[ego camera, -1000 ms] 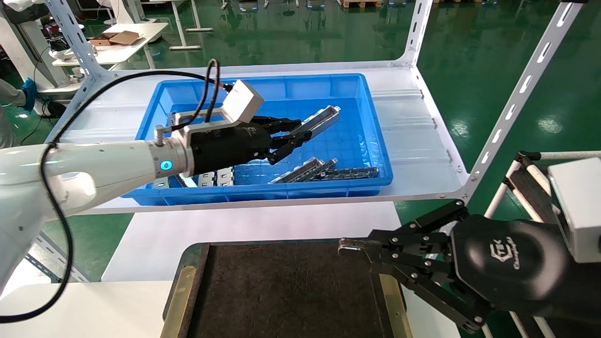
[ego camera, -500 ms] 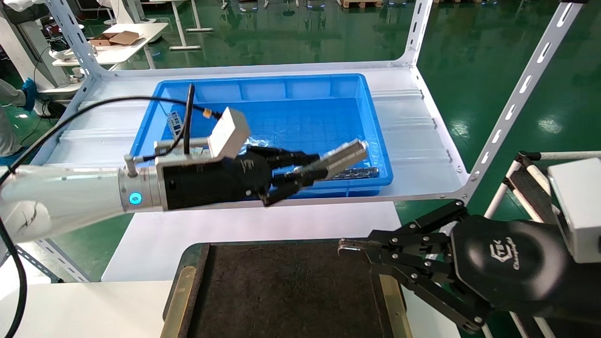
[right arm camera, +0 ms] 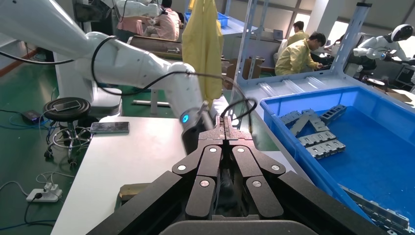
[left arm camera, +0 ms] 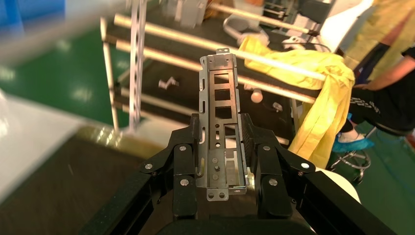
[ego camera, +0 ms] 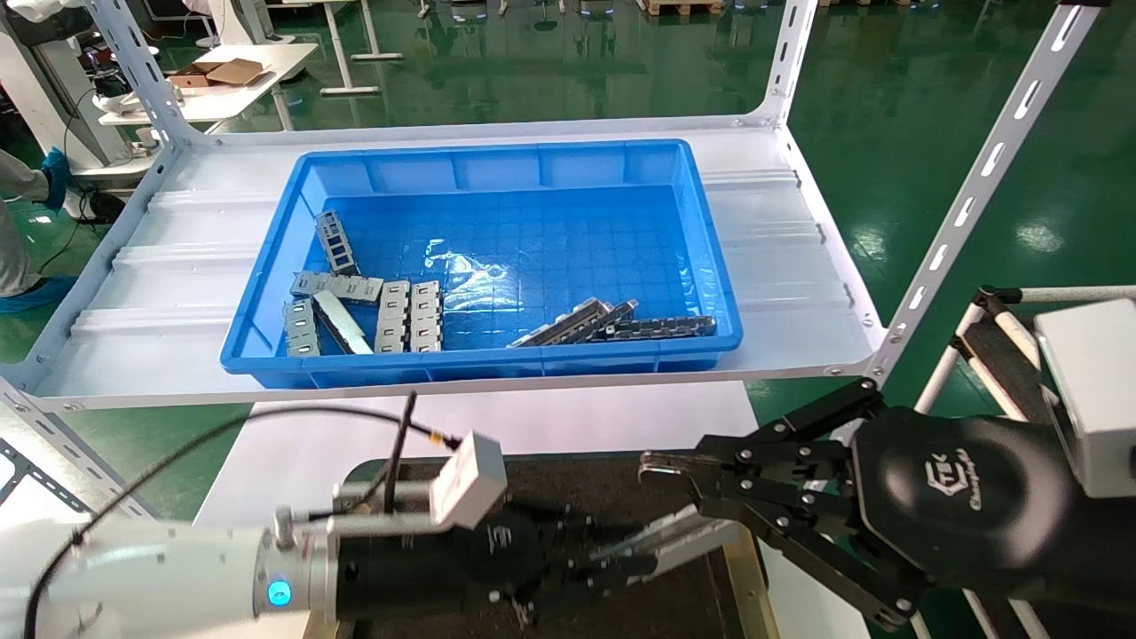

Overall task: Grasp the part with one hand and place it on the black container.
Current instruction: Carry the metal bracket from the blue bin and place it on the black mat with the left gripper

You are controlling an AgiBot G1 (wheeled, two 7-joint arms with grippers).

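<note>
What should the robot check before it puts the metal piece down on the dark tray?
1. Left gripper shut on the metal piece: ok.
2. Piece sits straight between the fingers: ok.
3. Piece is over the dark tray: ok.
4. Piece touching the tray yet: no.
5. Right gripper, shut, parked at the tray's right edge, well above the piece's tip: ok.
6. More pieces wait in the blue bin: ok.

Silver-grey part with a row of rectangular cutouts; matte brown-black container edged, apparently, in brass-coloured strips. Bright blue bin with a grid-patterned floor; black gripper fingers.
</note>
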